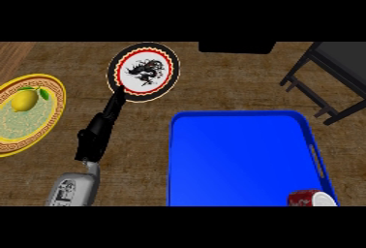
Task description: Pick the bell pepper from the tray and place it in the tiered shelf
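Left forearm comes in at the lower left, nearest us. Left hand runs on from it up the counter, fingers stretched straight and close together, clamped on nothing. Fingertips end right at the near rim of the black plate with the dragon print; touching or just short, can't tell. Looks parked, not working: it's on the far side from both the tray and the shelf, so my read is this arm has no part in the job

Right hand doesn't show at all, so nothing to say about its fingers

Tray is blue, sits right of centre, floor mostly bare. Only thing in it is a red-and-white thing in the near right corner, cut by the lower edge. Can't confirm that's the bell pepper; no clear bell pepper anywhere else in view. If it is, it's still in the tray and the pick isn't done

Shelf is the dark frame at the upper right, beyond the tray's far right corner. Same side as the red item, so the right arm is the sensible one for the carry

Off task: yellow plate at far left with a lemon on it, well apart from the tray
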`<state>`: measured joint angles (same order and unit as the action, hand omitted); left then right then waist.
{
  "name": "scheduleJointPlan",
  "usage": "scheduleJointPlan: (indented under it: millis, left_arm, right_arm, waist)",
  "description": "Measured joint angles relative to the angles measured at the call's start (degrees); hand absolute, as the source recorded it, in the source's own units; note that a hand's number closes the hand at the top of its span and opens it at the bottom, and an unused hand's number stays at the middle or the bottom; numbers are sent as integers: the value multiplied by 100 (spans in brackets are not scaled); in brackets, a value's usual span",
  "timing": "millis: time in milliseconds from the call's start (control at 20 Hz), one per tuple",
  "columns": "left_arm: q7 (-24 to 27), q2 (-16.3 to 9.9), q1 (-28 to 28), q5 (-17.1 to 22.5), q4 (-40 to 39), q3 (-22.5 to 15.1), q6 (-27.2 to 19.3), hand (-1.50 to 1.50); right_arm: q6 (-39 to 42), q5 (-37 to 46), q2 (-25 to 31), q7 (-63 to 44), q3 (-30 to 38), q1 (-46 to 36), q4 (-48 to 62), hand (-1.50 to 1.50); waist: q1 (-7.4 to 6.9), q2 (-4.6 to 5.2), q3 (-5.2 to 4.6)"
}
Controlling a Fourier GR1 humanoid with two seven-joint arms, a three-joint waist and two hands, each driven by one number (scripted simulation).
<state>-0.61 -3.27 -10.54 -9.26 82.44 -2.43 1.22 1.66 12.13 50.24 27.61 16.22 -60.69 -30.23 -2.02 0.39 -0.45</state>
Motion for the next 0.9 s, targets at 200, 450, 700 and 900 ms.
scheduleJointPlan:
  millis: [200, 450, 700, 900]
  left_arm:
    - [-34, -55, 31, 33, 97, 10, 75, 0]
    - [-58, 24, 3, -26, 82, -34, 4, 0]
    - [-156, 30, 1, -27, 152, -29, -4, 0]
    - [-78, -8, 30, -34, 97, 7, 6, 0]
  right_arm:
    - [-362, 249, 122, -73, -13, -131, 476, -150]
    - [-283, 166, 161, 24, 191, -302, 1008, -150]
    - [313, -33, 321, -47, 396, -523, 1353, -150]
    - [846, -146, 439, -81, 485, -649, 1472, -150]
  waist:
    - [-19, 4, 6]
    - [-4, 17, 29]
    - [-11, 27, 44]
    - [7, 28, 48]
